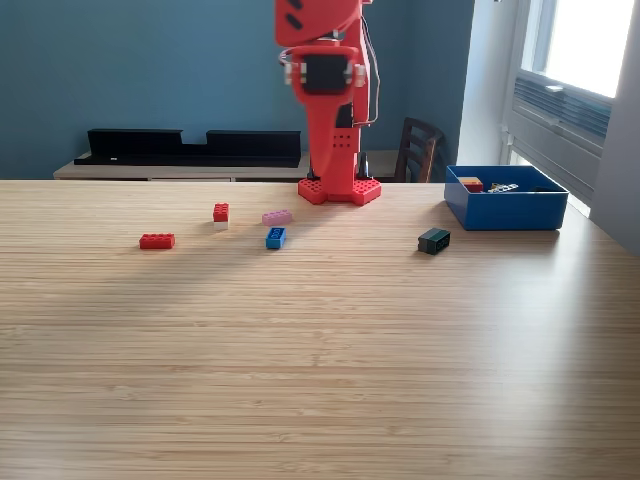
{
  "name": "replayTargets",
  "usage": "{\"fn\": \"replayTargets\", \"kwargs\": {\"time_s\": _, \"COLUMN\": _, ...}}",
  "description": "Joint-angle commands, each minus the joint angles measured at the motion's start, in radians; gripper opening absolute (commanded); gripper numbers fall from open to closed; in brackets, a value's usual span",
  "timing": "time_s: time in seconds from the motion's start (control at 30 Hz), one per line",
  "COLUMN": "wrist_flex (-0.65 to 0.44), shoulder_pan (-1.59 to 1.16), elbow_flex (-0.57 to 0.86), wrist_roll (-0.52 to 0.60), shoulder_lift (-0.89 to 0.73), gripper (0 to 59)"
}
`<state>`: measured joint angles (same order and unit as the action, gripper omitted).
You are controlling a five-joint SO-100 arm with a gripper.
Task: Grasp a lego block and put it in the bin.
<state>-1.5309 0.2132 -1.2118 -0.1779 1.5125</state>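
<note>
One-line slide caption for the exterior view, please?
Red arm behind five loose lego blocks on the wooden table; blue bin at right already holds pieces.

Red printed arm (331, 110), black servo

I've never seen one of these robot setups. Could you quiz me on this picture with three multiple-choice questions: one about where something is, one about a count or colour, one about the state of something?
1. Where is the bin?
A. the exterior view's right
B. the exterior view's left
C. behind the arm's base

2. How many loose blocks lie on the table?
A. two
B. five
C. nine

3. What state is the bin in?
A. upside down
B. empty
C. upright, with pieces inside

Answers: 1 A, it sits near the right edge. 2 B: red block, red-and-white block, pink block, blue block, dark green block. 3 C, small pieces show over its rim.
</note>
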Motion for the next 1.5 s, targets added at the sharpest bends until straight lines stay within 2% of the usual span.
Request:
{"fn": "replayTargets", "kwargs": {"time_s": 0.03, "wrist_flex": 0.109, "shoulder_pan": 0.245, "elbow_flex": -0.052, "wrist_roll": -0.146, "shoulder_lift": 0.080, "gripper": 0.2}}
{"fn": "replayTargets", "kwargs": {"time_s": 0.23, "wrist_flex": 0.210, "shoulder_pan": 0.423, "elbow_flex": -0.117, "wrist_roll": -0.291, "shoulder_lift": 0.075, "gripper": 0.3}}
{"fn": "replayTargets", "kwargs": {"time_s": 0.4, "wrist_flex": 0.213, "shoulder_pan": 0.486, "elbow_flex": -0.129, "wrist_roll": -0.308, "shoulder_lift": 0.071, "gripper": 0.1}}
{"fn": "replayTargets", "kwargs": {"time_s": 0.47, "wrist_flex": 0.215, "shoulder_pan": 0.502, "elbow_flex": -0.129, "wrist_roll": -0.238, "shoulder_lift": 0.071, "gripper": 0.1}}
{"fn": "replayTargets", "kwargs": {"time_s": 0.67, "wrist_flex": 0.232, "shoulder_pan": 0.534, "elbow_flex": -0.147, "wrist_roll": 0.107, "shoulder_lift": 0.069, "gripper": 0.7}}
{"fn": "replayTargets", "kwargs": {"time_s": 0.83, "wrist_flex": 0.327, "shoulder_pan": 0.558, "elbow_flex": -0.252, "wrist_roll": 0.155, "shoulder_lift": 0.078, "gripper": 5.9}}
{"fn": "replayTargets", "kwargs": {"time_s": 0.97, "wrist_flex": 0.482, "shoulder_pan": 0.566, "elbow_flex": -0.360, "wrist_roll": 0.176, "shoulder_lift": 0.072, "gripper": 18.7}}
{"fn": "replayTargets", "kwargs": {"time_s": 1.07, "wrist_flex": 0.615, "shoulder_pan": 0.568, "elbow_flex": -0.446, "wrist_roll": 0.225, "shoulder_lift": 0.069, "gripper": 18.5}}
{"fn": "replayTargets", "kwargs": {"time_s": 1.13, "wrist_flex": 0.657, "shoulder_pan": 0.568, "elbow_flex": -0.477, "wrist_roll": 0.282, "shoulder_lift": 0.069, "gripper": 17.2}}
{"fn": "replayTargets", "kwargs": {"time_s": 1.5, "wrist_flex": 0.653, "shoulder_pan": 0.568, "elbow_flex": -0.494, "wrist_roll": 0.623, "shoulder_lift": 0.078, "gripper": 14.8}}
